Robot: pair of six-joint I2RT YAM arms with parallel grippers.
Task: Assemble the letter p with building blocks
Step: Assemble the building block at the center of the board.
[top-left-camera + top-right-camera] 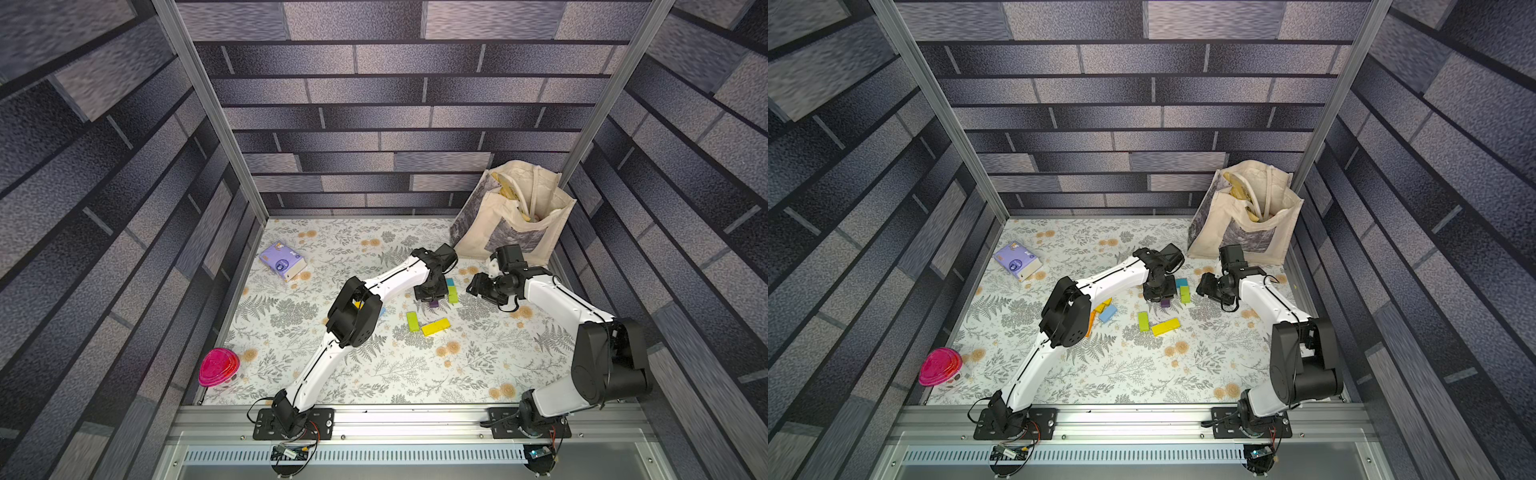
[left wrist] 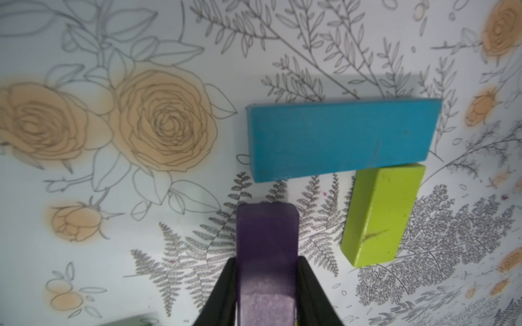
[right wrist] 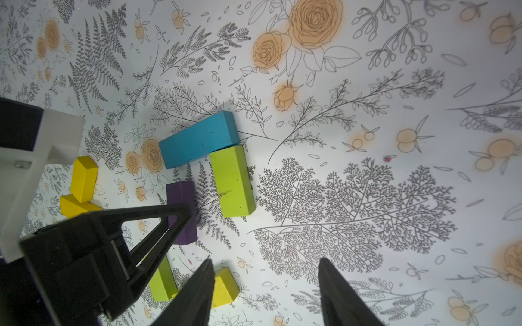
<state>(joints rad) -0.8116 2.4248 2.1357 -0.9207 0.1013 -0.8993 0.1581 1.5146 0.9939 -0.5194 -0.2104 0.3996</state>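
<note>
Floral-print table [image 1: 374, 374], both grippers over its far right part.
Right gripper [image 3: 265, 271]: jaws wide, empty. Left gripper [image 2: 267, 262]: jaws pinched on one block. Teal block [image 2: 339, 138] lies flat, touching lime block [image 2: 381, 214]; purple block [image 2: 267, 225], the held one, sits just short of teal.

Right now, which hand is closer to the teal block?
Left. The left gripper holds the purple block just short of the teal block; the right gripper hangs open, farther away.

Bright, even light; top views bowed at edges. Teal block [image 2: 339, 135] cast a soft shadow away from the left gripper [image 2: 267, 261]; purple block [image 2: 267, 225] blurred nearest it.
</note>
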